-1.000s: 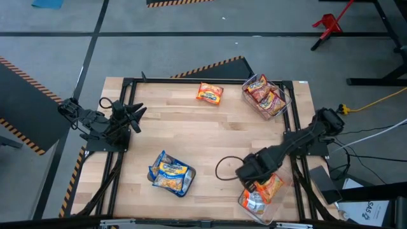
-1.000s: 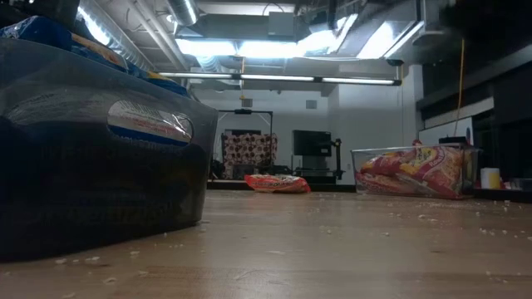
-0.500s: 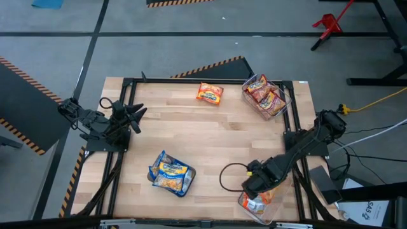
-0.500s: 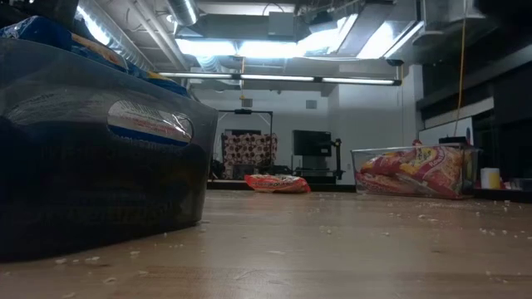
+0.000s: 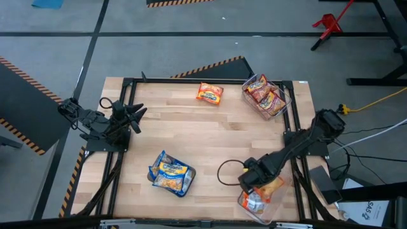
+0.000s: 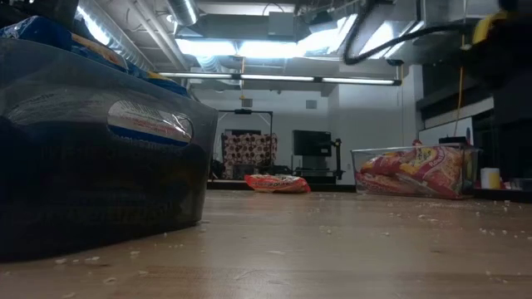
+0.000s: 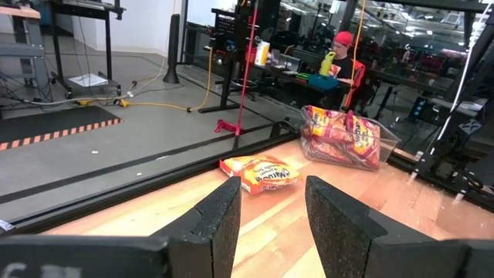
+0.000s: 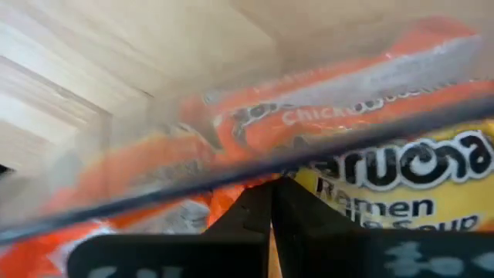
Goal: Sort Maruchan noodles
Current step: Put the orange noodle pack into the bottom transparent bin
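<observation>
Right gripper [image 5: 249, 182] sits over near-corner bin [image 5: 247, 205] of orange packets [image 8: 255, 131], fingers clenched, grasping nothing visible. Left gripper [image 7: 270, 208] waits at bench edge, fingers released.

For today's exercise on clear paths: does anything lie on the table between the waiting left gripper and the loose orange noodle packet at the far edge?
Nothing visible does. Bare wood lies between the left gripper and the orange packet; the bin of red packets sits beyond it.

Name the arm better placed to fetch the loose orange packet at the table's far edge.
Probably left: the left gripper is open and faces the orange packet. The right gripper is shut, down at the near bin.
</observation>
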`<control>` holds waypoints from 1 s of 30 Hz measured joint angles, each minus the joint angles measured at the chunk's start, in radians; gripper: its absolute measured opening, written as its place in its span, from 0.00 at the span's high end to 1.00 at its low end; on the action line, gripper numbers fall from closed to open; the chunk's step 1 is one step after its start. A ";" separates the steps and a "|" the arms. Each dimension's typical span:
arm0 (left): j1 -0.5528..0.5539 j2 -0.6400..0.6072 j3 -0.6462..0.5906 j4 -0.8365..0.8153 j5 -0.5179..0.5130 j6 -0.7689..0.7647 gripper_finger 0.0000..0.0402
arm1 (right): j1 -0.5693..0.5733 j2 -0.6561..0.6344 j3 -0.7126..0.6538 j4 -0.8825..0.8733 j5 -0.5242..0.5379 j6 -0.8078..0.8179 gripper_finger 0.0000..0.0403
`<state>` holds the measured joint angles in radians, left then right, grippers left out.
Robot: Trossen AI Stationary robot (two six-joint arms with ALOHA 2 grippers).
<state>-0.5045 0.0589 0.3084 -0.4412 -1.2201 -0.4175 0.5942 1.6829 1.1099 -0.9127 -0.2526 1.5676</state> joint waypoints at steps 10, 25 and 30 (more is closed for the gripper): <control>0.000 0.000 0.000 0.000 -0.001 0.000 0.65 | -0.048 0.000 0.117 -0.067 0.052 -0.135 0.99; 0.000 0.000 0.000 0.000 -0.036 0.000 0.65 | -0.360 0.000 0.476 -0.178 0.461 -0.702 0.87; 0.000 0.000 0.000 0.000 -0.053 0.000 0.65 | -0.620 0.020 0.466 -0.116 0.448 -0.946 0.59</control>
<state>-0.5043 0.0586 0.3084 -0.4412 -1.2734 -0.4175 -0.0253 1.7032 1.5761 -1.0287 0.1954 0.6213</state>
